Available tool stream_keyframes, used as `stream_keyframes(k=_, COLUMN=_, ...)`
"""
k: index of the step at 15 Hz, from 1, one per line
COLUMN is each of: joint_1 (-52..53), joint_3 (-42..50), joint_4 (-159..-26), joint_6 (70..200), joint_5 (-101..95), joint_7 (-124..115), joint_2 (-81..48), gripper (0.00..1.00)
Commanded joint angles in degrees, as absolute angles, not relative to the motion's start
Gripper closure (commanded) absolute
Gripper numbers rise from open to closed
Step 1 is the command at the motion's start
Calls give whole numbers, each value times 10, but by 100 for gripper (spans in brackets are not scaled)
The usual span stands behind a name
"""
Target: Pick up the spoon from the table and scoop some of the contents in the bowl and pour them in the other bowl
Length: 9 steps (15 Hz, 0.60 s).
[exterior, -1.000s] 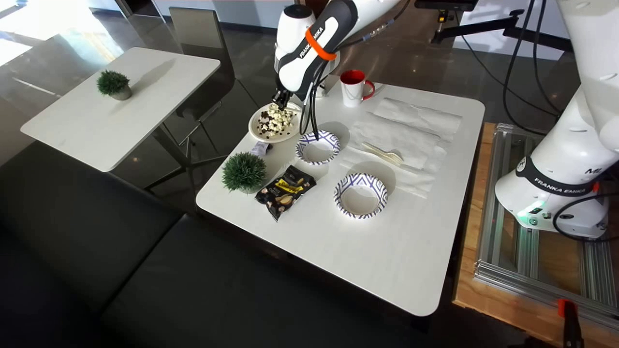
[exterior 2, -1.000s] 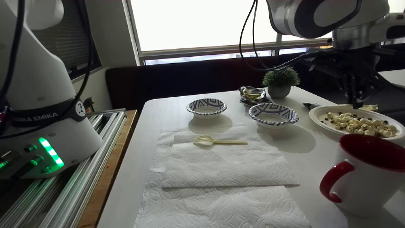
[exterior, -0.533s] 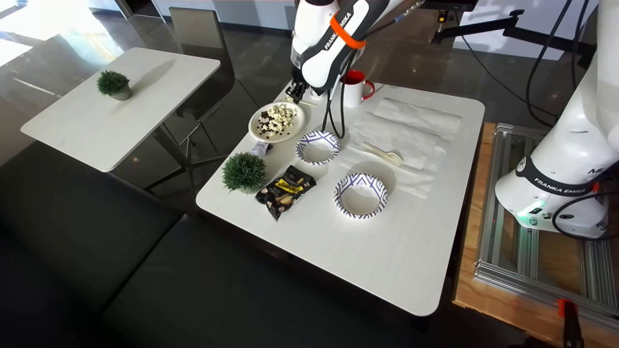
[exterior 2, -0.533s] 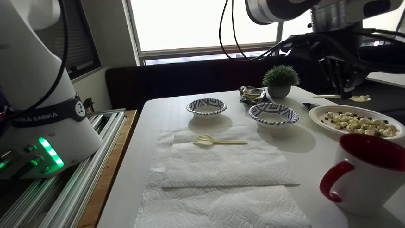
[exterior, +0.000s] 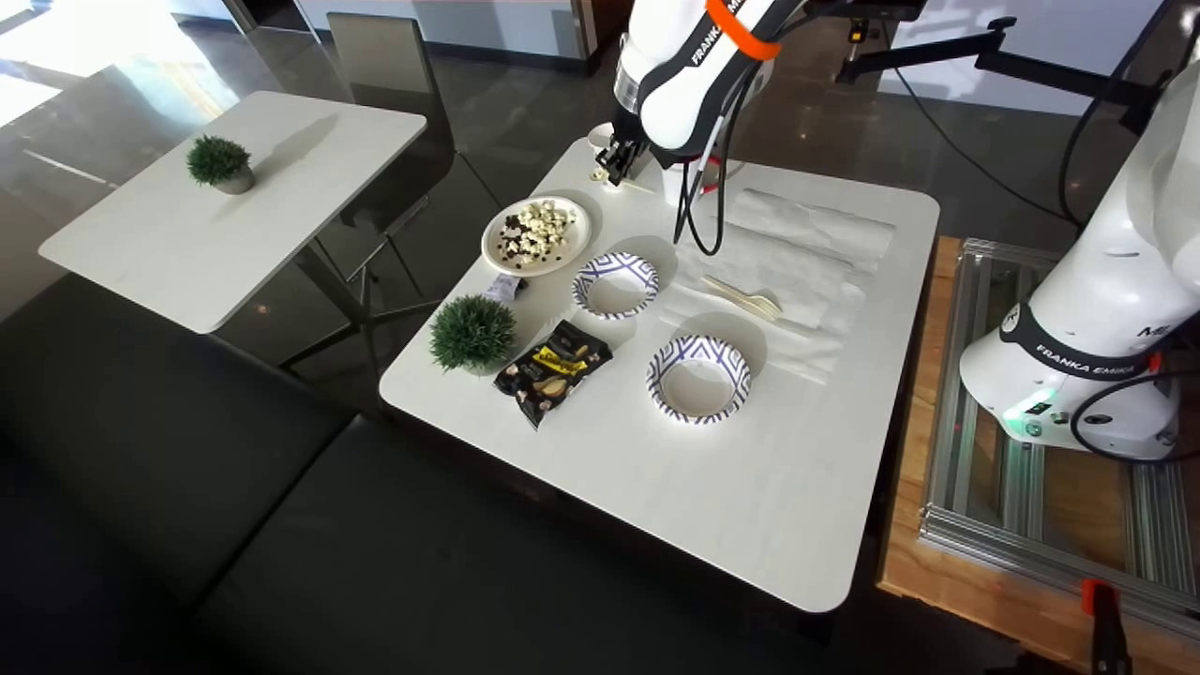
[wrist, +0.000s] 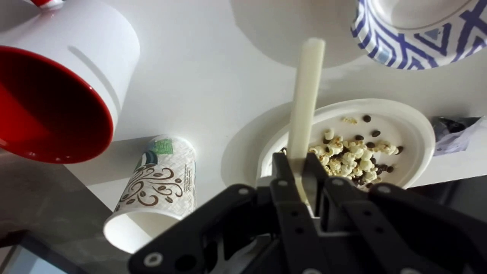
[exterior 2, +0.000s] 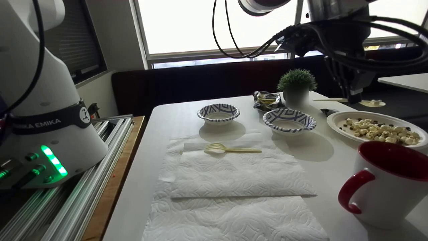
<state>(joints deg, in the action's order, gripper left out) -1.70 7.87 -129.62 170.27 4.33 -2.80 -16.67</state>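
Pinching the spoon [wrist: 305,101], hand [wrist: 298,168] near table edge [exterior: 566,171], room between paper cup [wrist: 163,180] and popcorn bowl [wrist: 424,142].

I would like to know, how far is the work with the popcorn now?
Only the scooping looks done: the spoon is off the table, and some popcorn sits on its head.
In hand: the fingers are closed on its handle.
Left: pouring. That popcorn is on the spoon, not in either of the two patterned bowls; which one is meant, I cannot tell.

Harsh white glare through window [exterior 2: 184,26]
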Motion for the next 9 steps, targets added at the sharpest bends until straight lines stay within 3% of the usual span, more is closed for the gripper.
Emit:
stream_keyframes(k=1, joint_1=-24, joint_3=73, joint_4=-1296, joint_6=1701, joint_5=35, joint_7=-35, joint_2=-165, gripper=86)
stream_keyframes(k=3, joint_1=-24, joint_3=73, joint_4=-1293, joint_6=1701, joint_5=35, joint_7=-35, joint_2=-168, gripper=86)
stream_keyframes(k=4, joint_1=-24, joint_3=73, joint_4=-1293, joint_6=1701, joint_5=35, joint_7=-35, joint_2=-170, gripper=97)
stream_keyframes(k=9, joint_1=-26, joint_3=24, joint_4=-1330, joint_6=1689, joint_5=19, joint_7=36, joint_2=-157, gripper=97)
